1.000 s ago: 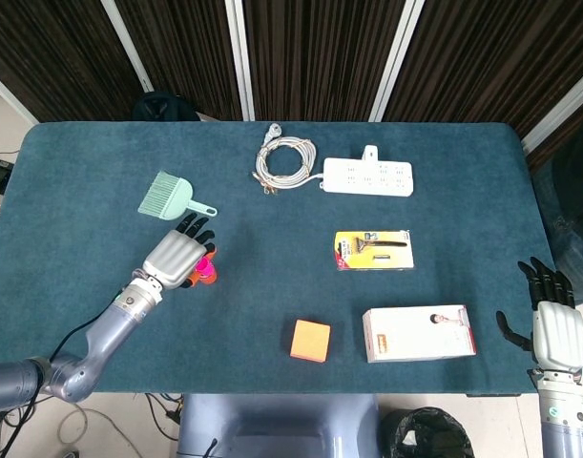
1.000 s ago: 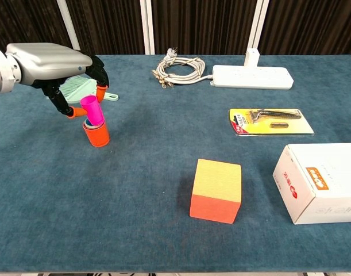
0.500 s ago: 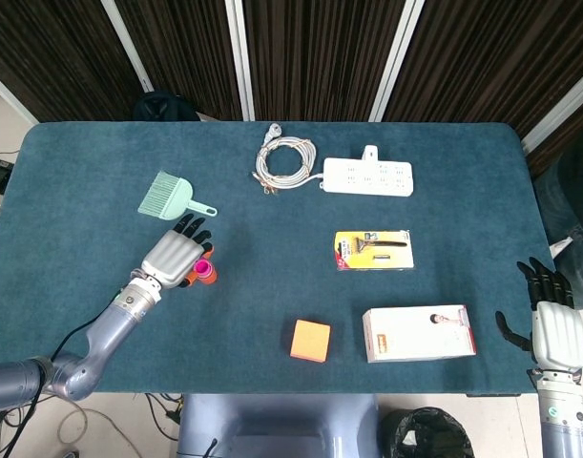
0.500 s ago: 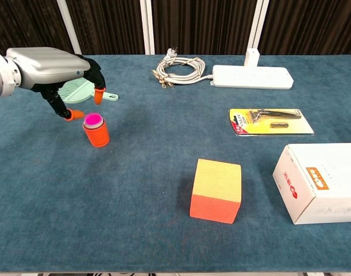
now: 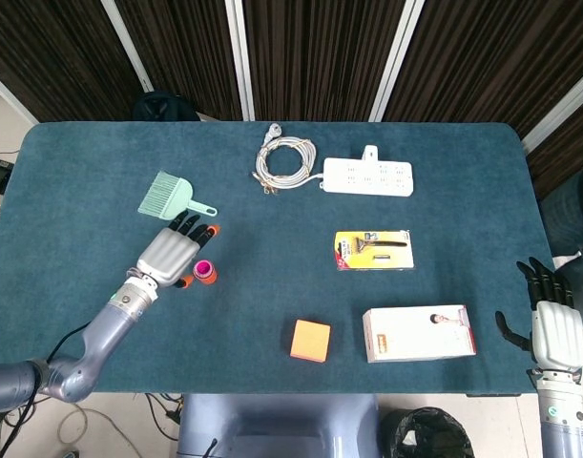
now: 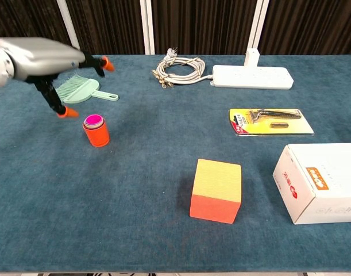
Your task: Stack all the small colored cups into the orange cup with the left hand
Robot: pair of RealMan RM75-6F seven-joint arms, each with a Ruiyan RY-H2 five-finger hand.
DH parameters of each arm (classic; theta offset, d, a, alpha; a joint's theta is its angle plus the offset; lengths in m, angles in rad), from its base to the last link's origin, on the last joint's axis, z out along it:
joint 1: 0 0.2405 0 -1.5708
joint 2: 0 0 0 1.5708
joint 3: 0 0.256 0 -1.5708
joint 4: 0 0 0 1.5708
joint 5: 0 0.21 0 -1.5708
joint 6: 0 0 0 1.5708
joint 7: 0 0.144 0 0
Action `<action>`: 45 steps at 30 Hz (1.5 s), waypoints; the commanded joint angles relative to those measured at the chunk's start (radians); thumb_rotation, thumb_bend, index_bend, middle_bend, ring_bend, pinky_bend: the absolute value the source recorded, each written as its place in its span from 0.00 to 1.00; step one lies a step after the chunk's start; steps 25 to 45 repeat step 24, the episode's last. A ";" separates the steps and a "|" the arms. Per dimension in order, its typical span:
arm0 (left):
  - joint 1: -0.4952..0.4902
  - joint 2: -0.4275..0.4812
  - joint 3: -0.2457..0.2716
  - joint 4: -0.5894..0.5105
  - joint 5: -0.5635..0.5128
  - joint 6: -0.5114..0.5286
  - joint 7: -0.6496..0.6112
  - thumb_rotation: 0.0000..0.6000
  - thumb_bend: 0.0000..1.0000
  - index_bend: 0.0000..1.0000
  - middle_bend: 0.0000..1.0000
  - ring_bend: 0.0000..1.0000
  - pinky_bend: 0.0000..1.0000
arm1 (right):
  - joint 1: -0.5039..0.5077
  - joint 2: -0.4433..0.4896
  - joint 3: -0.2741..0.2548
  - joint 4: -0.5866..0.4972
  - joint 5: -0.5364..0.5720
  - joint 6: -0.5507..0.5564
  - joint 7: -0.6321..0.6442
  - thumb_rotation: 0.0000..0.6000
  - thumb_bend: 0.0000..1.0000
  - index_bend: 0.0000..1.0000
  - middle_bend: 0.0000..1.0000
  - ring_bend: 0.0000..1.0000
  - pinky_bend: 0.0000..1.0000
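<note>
The orange cup stands upright on the blue table, left of centre, with a pink cup nested inside it so only the pink rim shows; in the head view the stack is seen from above. My left hand hovers above and to the left of the stack, fingers spread, holding nothing; the head view shows this left hand just left of the cups. My right hand hangs off the table's right front corner, fingers apart and empty.
A green brush lies behind the stack. A coiled cable, white power strip, packaged razor, white box and orange-yellow block sit to the right.
The left hand let the pink cup drop fully into the orange cup, then opened and rose away to the left. The right hand stayed put.
</note>
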 commanded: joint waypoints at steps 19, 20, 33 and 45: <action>0.519 0.334 0.201 -0.174 0.409 0.564 -0.364 1.00 0.20 0.05 0.06 0.00 0.00 | 0.001 0.079 -0.058 -0.016 -0.112 -0.013 0.043 1.00 0.40 0.13 0.07 0.07 0.03; 0.525 0.336 0.200 -0.169 0.417 0.567 -0.374 1.00 0.20 0.05 0.06 0.00 0.00 | 0.000 0.081 -0.059 -0.017 -0.117 -0.010 0.046 1.00 0.40 0.13 0.07 0.07 0.03; 0.549 0.338 0.186 -0.153 0.457 0.595 -0.412 1.00 0.20 0.05 0.06 0.00 0.00 | 0.000 0.084 -0.062 -0.010 -0.137 0.001 0.058 1.00 0.40 0.13 0.07 0.07 0.03; 0.549 0.338 0.186 -0.153 0.457 0.595 -0.412 1.00 0.20 0.05 0.06 0.00 0.00 | 0.000 0.084 -0.062 -0.010 -0.137 0.001 0.058 1.00 0.40 0.13 0.07 0.07 0.03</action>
